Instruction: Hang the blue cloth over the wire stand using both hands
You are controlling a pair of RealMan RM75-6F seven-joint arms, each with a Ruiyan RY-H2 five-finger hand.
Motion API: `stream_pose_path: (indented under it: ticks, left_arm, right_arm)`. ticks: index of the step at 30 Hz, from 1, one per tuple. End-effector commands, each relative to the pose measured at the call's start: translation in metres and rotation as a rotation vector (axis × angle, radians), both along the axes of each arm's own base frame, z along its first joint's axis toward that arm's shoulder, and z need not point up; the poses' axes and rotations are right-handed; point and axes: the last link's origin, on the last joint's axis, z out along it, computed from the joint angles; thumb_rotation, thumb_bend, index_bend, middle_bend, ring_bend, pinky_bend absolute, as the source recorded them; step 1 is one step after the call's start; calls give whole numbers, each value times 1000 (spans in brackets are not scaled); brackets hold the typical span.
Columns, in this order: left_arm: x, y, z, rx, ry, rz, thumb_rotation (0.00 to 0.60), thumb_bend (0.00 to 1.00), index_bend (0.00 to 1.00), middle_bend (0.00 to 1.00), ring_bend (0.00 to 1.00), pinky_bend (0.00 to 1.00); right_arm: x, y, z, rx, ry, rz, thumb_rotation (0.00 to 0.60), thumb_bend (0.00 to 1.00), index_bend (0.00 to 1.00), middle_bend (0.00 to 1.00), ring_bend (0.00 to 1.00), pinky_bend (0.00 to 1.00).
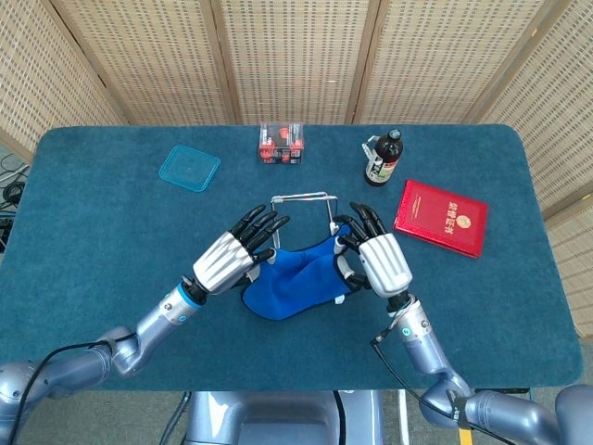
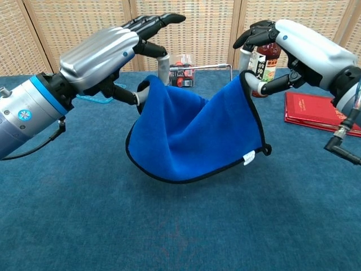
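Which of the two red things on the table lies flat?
The red booklet with the gold emblem lies flat at the right; the clear box of red items stands at the far edge.

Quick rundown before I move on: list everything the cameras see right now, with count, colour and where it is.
blue cloth: one, blue with dark edging, lifted off the table, held at its two upper corners, sagging between them.
wire stand: one, silver, mid-table, just beyond the cloth.
lid: one, clear blue, far left of the table.
small box: one, clear with red contents, far centre.
bottle: one, dark, upright, far right.
booklet: one, red, right side.
table: one, dark teal covering.
left hand: holds the cloth's left corner.
right hand: holds the cloth's right corner.
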Motion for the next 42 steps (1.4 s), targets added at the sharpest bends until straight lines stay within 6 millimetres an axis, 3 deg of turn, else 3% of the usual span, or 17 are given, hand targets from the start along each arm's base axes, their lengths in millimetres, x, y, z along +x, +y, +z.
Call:
stream_pose_path:
  ticks: [1, 19, 42]
  left_arm:
    - [6, 3, 6, 23, 4, -7, 600, 482, 710, 0, 0, 0]
    - [47, 20, 37, 109, -13, -55, 600, 482, 709, 0, 0, 0]
    - [81, 38, 41, 135, -36, 7, 600, 476, 709, 0, 0, 0]
  right_arm:
    - [5, -2, 3, -2, -2, -7, 600, 569, 653, 243, 50, 84]
    - [44, -18, 38, -3, -111, -96, 600, 569, 653, 241, 51, 84]
    - [74, -45, 52, -46, -125, -143, 600, 569, 654, 241, 50, 84]
